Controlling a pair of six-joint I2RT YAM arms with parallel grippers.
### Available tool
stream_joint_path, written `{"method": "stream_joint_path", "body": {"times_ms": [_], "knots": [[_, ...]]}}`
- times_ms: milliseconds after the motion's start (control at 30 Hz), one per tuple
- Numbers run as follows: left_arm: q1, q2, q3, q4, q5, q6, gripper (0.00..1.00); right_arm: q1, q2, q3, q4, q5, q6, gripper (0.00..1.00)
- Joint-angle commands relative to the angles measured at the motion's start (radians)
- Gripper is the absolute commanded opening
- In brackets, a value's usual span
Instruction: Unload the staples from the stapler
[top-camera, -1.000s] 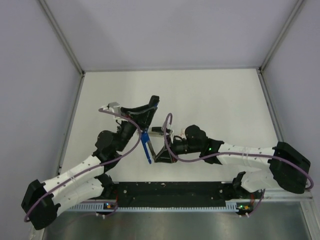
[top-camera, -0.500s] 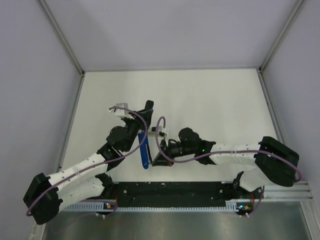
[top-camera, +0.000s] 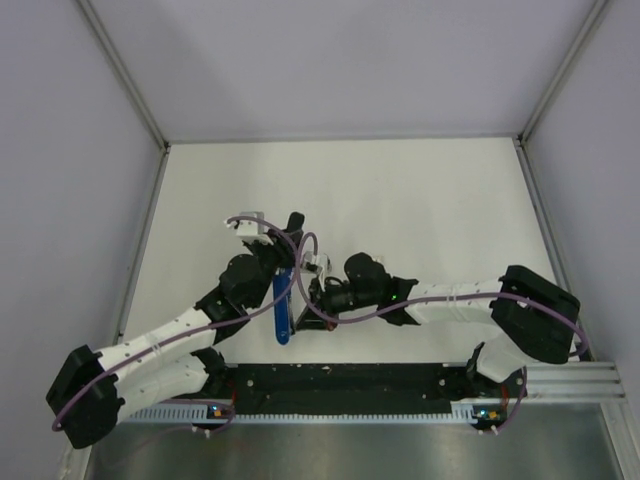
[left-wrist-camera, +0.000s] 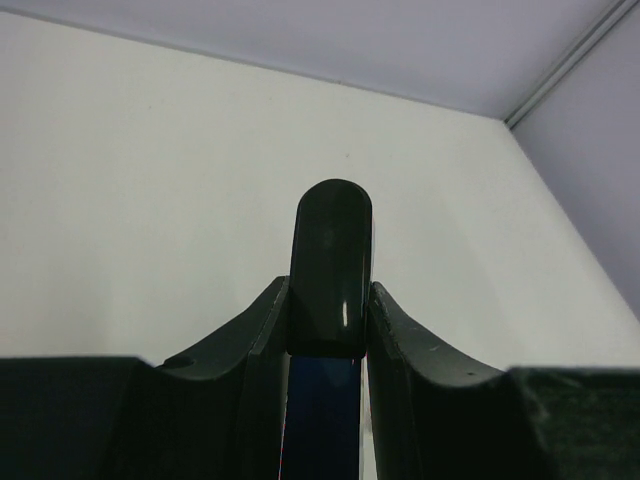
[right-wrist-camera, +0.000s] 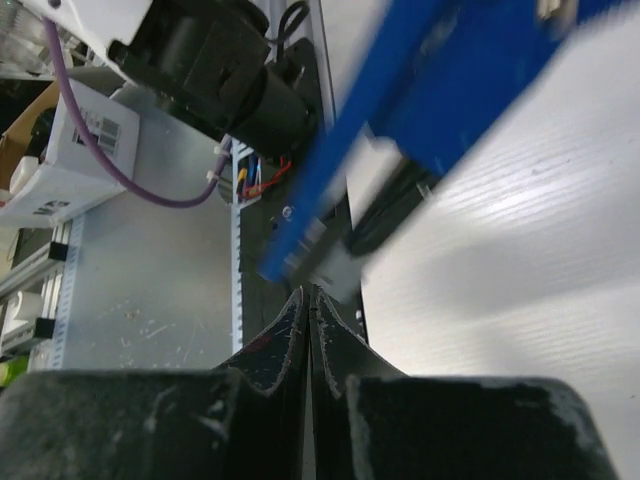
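Note:
My left gripper (top-camera: 289, 262) is shut on the stapler (top-camera: 282, 312), a blue bar held above the table with its long axis running toward the near edge. In the left wrist view the fingers (left-wrist-camera: 255, 340) clamp the stapler's black end (left-wrist-camera: 331, 250), and its blue body (left-wrist-camera: 322, 420) shows below. My right gripper (top-camera: 306, 306) is close beside the stapler's near end. In the right wrist view its jaws (right-wrist-camera: 308, 296) are pressed together, and the tips sit just under the blurred blue stapler (right-wrist-camera: 400, 120) and its grey part (right-wrist-camera: 352, 268).
The black base rail (top-camera: 340, 378) runs along the near edge with a metal bench (right-wrist-camera: 150, 280) beyond it. Purple cables (top-camera: 320, 300) loop around both wrists. Grey walls enclose the white table (top-camera: 430, 200) on three sides.
My right arm has shifted left, and my left wrist has shifted right. The stapler has swung closer to upright in the top view, and the right gripper has closed in on its near end.

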Motion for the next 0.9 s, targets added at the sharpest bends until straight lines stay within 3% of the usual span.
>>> {"method": "stream_joint_path", "body": {"times_ms": [0, 567, 867], "knots": [[-0.012, -0.016, -0.029, -0.041, -0.004, 0.048, 0.00, -0.002, 0.011, 0.093, 0.116, 0.034, -0.035, 0.00], [-0.014, -0.091, -0.048, -0.099, -0.015, 0.067, 0.00, 0.000, 0.039, 0.104, 0.102, 0.051, -0.041, 0.00], [-0.014, -0.180, -0.005, -0.225, 0.108, 0.110, 0.00, 0.000, -0.124, 0.139, -0.201, 0.286, -0.208, 0.00]]}}
